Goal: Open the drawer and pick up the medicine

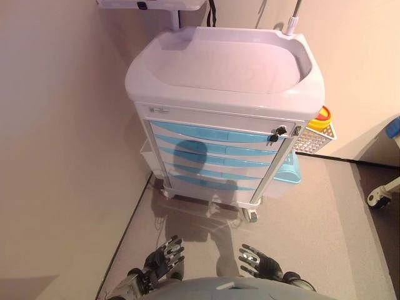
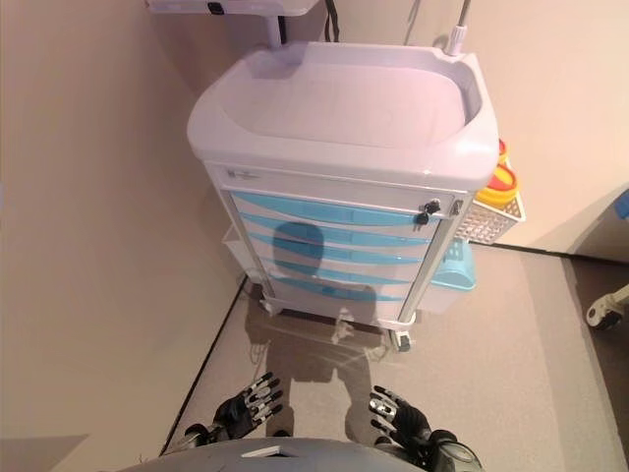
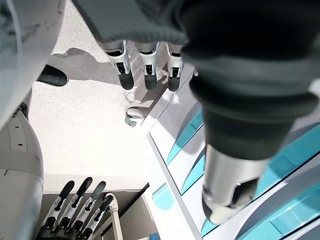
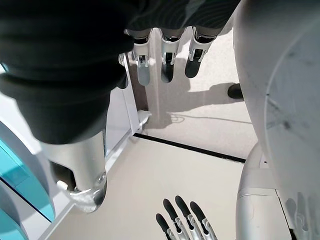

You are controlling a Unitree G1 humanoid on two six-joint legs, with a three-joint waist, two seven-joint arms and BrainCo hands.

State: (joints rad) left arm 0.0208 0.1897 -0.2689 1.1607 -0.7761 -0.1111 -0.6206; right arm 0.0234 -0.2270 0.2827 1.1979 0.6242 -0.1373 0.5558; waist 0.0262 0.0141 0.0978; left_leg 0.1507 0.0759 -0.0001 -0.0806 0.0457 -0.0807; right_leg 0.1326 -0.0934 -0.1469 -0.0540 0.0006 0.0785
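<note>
**Cart drawers all closed, both hands empty**

I see the medical cart (image 1: pixel 225 94) standing in the corner against the wall, white body with a raised-rim top surface (image 1: pixel 225 62) that carries nothing I can make out. Its front has a stack of light-blue drawers (image 1: pixel 212 156), all pushed in flush. A small key lock (image 1: pixel 277 132) sits at the upper right corner of the drawer stack. A white mesh basket (image 1: pixel 314 139) hangs on the cart's right side with a yellow-and-red container (image 1: pixel 322 116) in it; a light-blue bin (image 1: pixel 289 169) sits lower on the same side. Cart rides on casters (image 1: pixel 250 215) on the grey floor (image 1: pixel 325 225).

Medicine: not visible in any view, drawers shut, can't say which one holds it.

My left hand (image 1: pixel 164 256) and right hand (image 1: pixel 257 261) are both held in front of my body, above the floor, well apart from the cart front, not touching it. Fingers (image 3: pixel 146 67) of the left hang straight and spread, holding nothing; right hand's fingers (image 4: pixel 167 62) the same, straight and apart.

There's a small label (image 1: pixel 161 110) at the top left of the drawer frame; print too small to read.
</note>
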